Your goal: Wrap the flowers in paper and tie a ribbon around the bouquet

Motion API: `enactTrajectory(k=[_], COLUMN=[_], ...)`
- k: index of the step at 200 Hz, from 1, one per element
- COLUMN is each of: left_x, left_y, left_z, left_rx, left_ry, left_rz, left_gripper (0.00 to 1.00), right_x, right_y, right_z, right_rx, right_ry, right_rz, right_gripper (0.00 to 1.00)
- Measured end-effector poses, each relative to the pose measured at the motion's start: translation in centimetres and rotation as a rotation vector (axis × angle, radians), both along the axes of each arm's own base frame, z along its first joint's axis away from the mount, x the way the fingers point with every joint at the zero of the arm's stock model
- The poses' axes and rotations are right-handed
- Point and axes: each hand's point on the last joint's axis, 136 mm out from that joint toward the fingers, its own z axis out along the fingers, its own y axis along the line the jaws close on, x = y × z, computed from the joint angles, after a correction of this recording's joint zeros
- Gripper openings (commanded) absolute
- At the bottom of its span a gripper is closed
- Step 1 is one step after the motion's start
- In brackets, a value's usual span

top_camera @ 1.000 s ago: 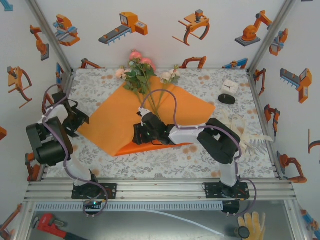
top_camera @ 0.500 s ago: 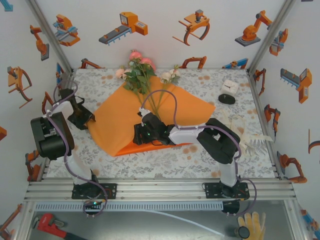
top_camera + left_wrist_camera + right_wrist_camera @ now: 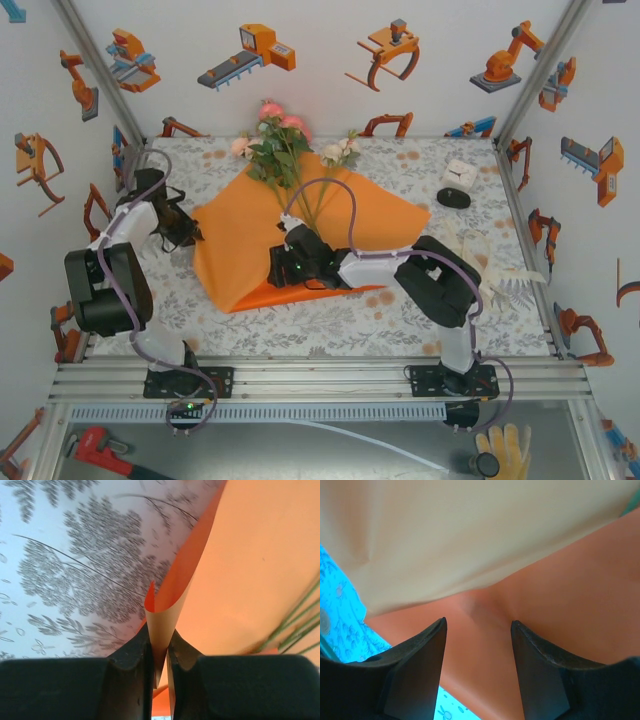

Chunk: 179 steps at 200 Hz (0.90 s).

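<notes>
The left arm's jaws are clenched on the bright orange matte paper sheet. They pinch a thin curled corner of it, which stands upright between the two black tips with its paler underside showing. From overhead, this grip is at the paper's left corner, where the edge is lifted off the grey-and-orange floral-print tabletop. The left arm stands just left of the paper.

The right arm's jaws are released. The two black tips stand apart with nothing gripped between them, close over the paper's orange surface. A paler fold of the same paper lies across the view beyond them. From overhead they sit over the near middle of the paper, and the right arm reaches in from the paper's right side.

The bunch of pink, cream and pale blooms with green leaves and thin green stems lies on the paper. Its blooms lie past the paper's far corner and its stems run towards the paper's middle.

A sheer cream-white ribbon, faint against the print, lies right of the paper and well apart from it. A small white box and a flat black disc sit beyond the paper's right corner.
</notes>
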Motion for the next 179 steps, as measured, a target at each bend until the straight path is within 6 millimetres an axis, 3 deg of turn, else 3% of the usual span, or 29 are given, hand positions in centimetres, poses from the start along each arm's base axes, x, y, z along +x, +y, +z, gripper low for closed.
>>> enactTrajectory(k=[56, 110, 146, 179], left_x=[0.5, 2.5, 3.4, 4.5], left_y=[-4.1, -6.5, -9.5, -10.9], left_z=[4.3, 8.5, 9.4, 8.9], left_rx=[0.008, 0.008, 0.009, 0.014], left_ry=[-0.059, -0.144, -0.169, -0.156], left_rz=[-0.043, -0.023, -0.071, -0.077], left_gripper=[0.14, 0.14, 0.14, 0.14], right_x=[2.5, 2.1, 0.8, -2.5], right_y=[-2.7, -3.3, -4.1, -4.0], right_z=[0.5, 4.4, 5.2, 7.0], right_rx=[-0.046, 0.013, 0.032, 0.054], right_ry=[-0.054, -0.1, -0.096, -0.109], right_rz=[-0.11, -0.108, -0.103, -0.051], right_gripper=[0.52, 0.53, 0.53, 0.53])
